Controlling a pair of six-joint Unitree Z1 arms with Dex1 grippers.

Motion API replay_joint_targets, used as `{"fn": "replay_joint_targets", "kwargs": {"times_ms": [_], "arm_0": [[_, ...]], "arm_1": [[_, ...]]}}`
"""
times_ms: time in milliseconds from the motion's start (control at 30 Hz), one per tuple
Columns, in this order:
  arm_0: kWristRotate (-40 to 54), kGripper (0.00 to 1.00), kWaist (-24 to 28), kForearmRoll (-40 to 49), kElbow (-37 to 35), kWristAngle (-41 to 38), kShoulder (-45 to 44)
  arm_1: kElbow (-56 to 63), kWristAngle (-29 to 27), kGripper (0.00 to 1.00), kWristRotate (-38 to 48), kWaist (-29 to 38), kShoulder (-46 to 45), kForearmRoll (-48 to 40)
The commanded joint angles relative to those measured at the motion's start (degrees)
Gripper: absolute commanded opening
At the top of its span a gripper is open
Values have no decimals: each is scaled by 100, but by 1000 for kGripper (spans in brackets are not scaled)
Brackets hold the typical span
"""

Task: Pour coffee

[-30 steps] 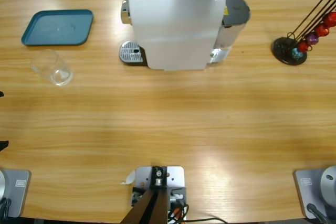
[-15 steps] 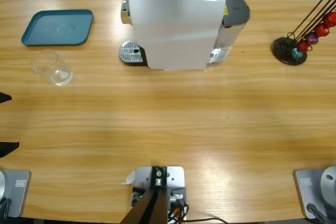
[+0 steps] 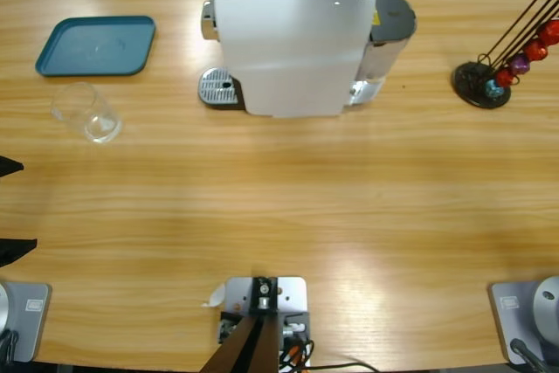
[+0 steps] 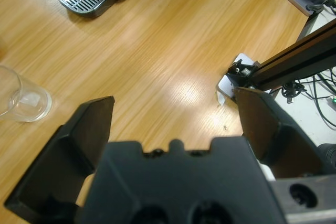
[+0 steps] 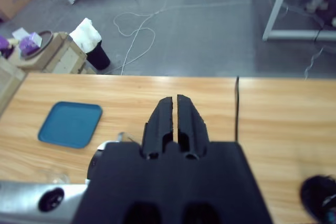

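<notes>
Two grippers: left gripper (image 4: 173,114) wide open, ready for the glass (image 4: 21,97) at its ten o'clock; right gripper (image 5: 177,109) closed, empty.
Drip tray (image 3: 218,88): bare, awaiting glass.

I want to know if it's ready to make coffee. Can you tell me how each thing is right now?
glass: empty, standing upright on the table.
blue tray: nothing on it.
coffee machine: no cup on its drip grate.
capsule holder: holds coloured capsules.
left gripper: open, holding nothing.
right gripper: shut, holding nothing.
</notes>
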Motion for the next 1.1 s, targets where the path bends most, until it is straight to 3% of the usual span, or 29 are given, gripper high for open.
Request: {"fn": "replay_joint_targets", "kwargs": {"times_ms": [33, 533, 800, 1100], "arm_0": [[-52, 996, -45, -50, 227, 21, 38], [-52, 996, -45, -43, 266, 19, -14], [-61, 996, -47, -41, 261, 11, -28], [-86, 996, -45, -15, 275, 11, -93]], "arm_1": [[394, 383, 0, 970, -8, 198, -445], [550, 533, 0, 1478, 365, 211, -283], [471, 643, 0, 1655, 899, 705, -345], [441, 988, 0, 1488, 671, 1056, -695]]}}
